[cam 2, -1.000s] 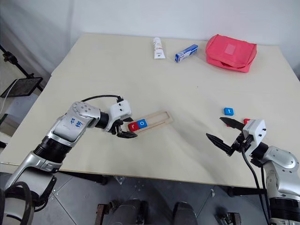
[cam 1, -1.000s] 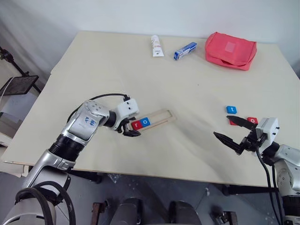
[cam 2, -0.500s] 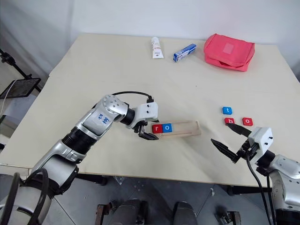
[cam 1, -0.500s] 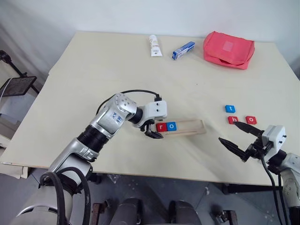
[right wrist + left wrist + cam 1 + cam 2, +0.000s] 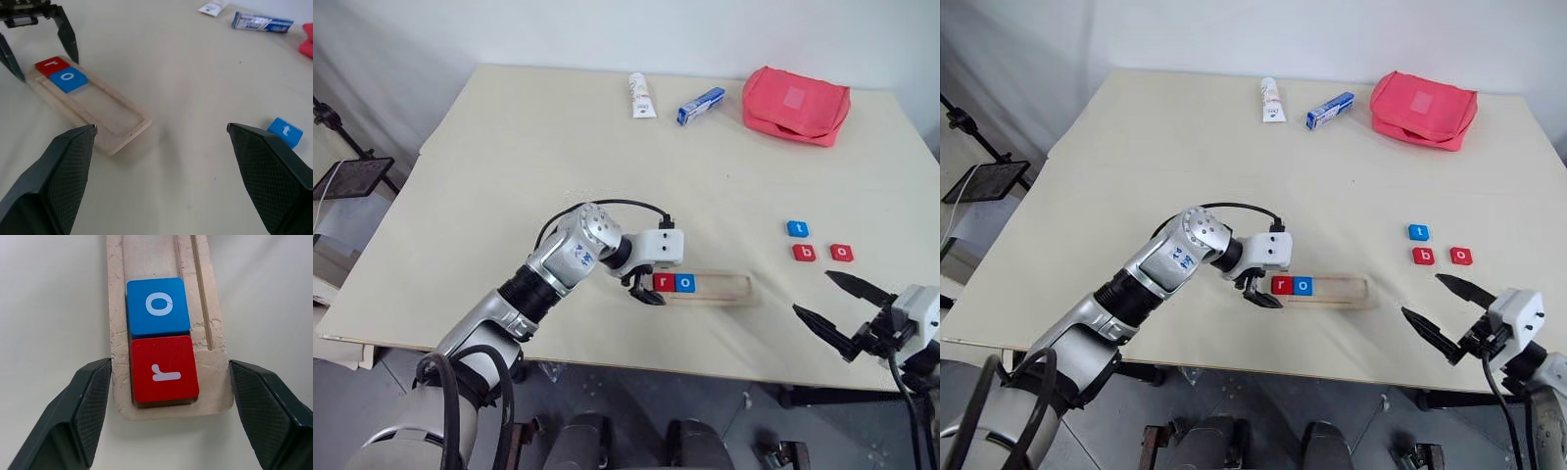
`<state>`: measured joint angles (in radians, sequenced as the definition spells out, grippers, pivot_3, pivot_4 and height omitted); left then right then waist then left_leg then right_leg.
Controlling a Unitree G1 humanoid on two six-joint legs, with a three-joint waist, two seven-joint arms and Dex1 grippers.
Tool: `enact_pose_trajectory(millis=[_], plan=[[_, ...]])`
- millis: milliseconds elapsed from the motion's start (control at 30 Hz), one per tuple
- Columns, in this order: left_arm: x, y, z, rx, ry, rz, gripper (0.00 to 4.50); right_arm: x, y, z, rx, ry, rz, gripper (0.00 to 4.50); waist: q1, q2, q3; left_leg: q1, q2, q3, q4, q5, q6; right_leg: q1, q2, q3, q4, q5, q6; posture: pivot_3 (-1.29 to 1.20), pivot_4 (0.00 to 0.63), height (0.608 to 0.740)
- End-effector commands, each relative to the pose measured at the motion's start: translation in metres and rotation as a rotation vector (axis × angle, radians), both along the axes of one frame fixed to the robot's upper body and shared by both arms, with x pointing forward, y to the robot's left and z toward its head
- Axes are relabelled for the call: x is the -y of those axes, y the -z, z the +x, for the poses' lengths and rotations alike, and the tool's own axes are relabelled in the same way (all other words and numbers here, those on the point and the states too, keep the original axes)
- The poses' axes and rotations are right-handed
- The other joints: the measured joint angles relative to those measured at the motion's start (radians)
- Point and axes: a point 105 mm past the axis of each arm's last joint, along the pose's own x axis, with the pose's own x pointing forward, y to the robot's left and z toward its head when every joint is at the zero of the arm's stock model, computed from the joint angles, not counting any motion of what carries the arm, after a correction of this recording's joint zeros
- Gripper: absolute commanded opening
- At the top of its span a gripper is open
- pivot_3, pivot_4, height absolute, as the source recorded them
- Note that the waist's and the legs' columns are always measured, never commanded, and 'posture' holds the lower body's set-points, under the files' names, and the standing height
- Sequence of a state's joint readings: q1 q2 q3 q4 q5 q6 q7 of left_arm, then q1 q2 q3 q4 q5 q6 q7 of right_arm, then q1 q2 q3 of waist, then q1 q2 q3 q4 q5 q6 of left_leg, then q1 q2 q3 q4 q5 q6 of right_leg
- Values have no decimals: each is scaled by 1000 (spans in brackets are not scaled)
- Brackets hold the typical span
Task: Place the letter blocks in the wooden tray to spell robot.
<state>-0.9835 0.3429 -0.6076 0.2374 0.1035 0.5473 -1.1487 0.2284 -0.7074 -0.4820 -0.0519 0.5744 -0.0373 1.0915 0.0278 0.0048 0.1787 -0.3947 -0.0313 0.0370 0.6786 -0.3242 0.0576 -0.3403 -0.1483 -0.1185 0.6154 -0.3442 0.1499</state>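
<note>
Dragged rightward along the table's [image 5: 509,147] near edge, the pale tray [image 5: 720,287] with red r [image 5: 663,282] and blue o [image 5: 685,283] sits between my left gripper's [image 5: 168,396] spread fingers, my right gripper [image 5: 837,311] wide open.

red block [image 5: 164,370]: white "r" | blue block [image 5: 157,306] beside it in the wooden tray [image 5: 212,367]: "o" | loose blue block [image 5: 796,228]: "t" | loose red block [image 5: 804,253]: "b" | other loose red block [image 5: 841,253]: "o"
</note>
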Motion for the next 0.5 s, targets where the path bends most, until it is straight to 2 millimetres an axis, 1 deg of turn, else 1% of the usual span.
enact_pose_trajectory(millis=[33,67,233,300,400,467,500], plan=[[8,-5,-8,22,41,-9,4359,3,-12,-7,12,-28,-34,4500,0,0,0,0,0,0,0,0,0,0,0,0,-1,0,0,0,150,740],[9,-5,-9,19,41,-10,4462,5,-14,-6,24,-17,-34,4500,0,0,0,0,0,0,0,0,0,0,0,0,-1,0,0,0,150,740],[10,-7,-7,33,24,-31,4462,6,-17,-2,39,-7,-35,4500,0,0,0,0,0,0,1,0,0,1,0,0,-2,0,0,0,150,740],[7,-11,-4,53,11,-47,4462,6,-18,-2,42,-7,-36,4500,0,0,0,-1,0,0,1,0,0,1,0,0,-2,0,0,0,150,740],[-9,-29,4,82,-27,-126,4462,8,-22,-2,48,-4,-39,4500,-1,0,0,-1,0,0,2,0,0,0,0,0,-3,0,0,0,150,740],[-20,-39,5,90,-27,-188,4462,11,-23,-3,47,1,-40,4500,-1,0,0,-1,1,0,2,0,0,0,0,0,-2,0,0,0,150,740],[-29,-44,6,100,-36,-235,4462,13,-24,-3,44,7,-42,4500,-3,0,0,-1,1,0,2,0,0,0,0,0,-2,0,0,0,150,740]])
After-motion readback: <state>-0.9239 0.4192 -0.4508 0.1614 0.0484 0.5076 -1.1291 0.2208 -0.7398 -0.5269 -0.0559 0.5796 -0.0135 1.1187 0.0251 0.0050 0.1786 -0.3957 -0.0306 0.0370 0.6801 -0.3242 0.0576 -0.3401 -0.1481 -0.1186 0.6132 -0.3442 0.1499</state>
